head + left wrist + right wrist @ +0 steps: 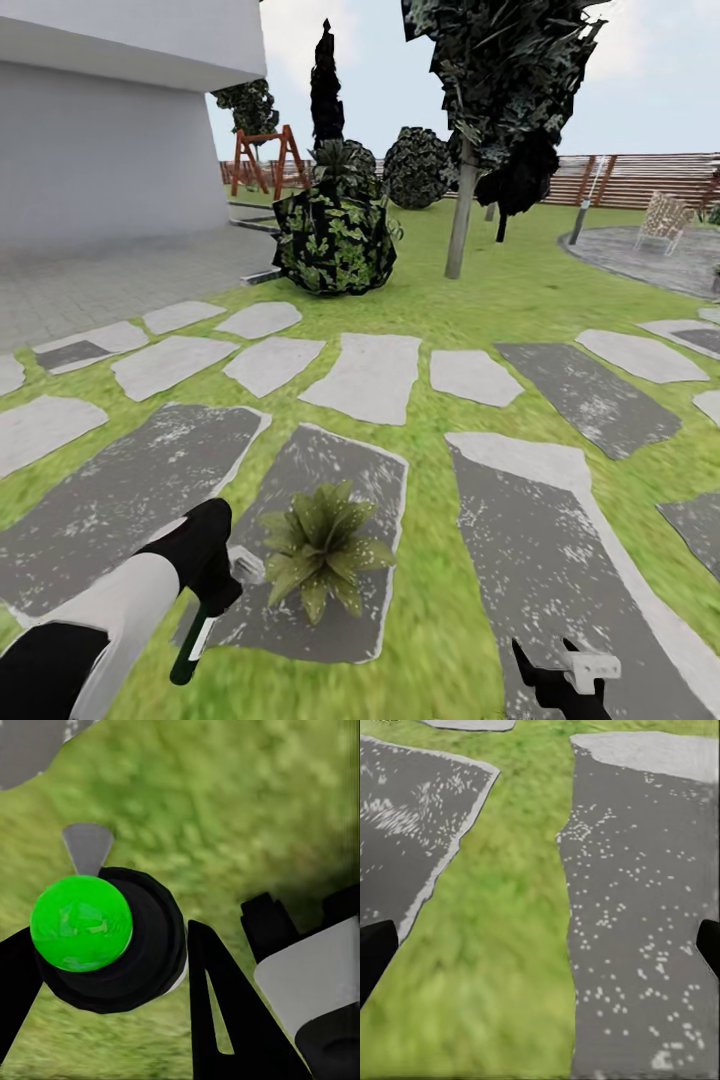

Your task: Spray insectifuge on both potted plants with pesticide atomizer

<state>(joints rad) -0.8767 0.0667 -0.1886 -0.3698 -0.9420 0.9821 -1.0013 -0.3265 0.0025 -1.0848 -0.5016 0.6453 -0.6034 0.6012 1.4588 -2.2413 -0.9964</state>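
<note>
Gripping the pesticide atomizer (192, 640), our left gripper (215, 590) sits at the lower left of the head frame, jaws clamped on the bottle's upper part. The slim dark bottle hangs below the gripper, its long axis close to vertical and leaning slightly, the lower end toward the grass; in the left wrist view we look straight down its bright green end (81, 922). Just to the right, one potted plant (320, 545) sits on a dark stepping stone (330, 470) at lower centre. We judge the spraying step is in hand: next we need the nozzle brought round toward the rosette, which it does not yet seem to face. At the lower right our right gripper (565, 680) is empty, fingers spread wide over grass and stone.
</note>
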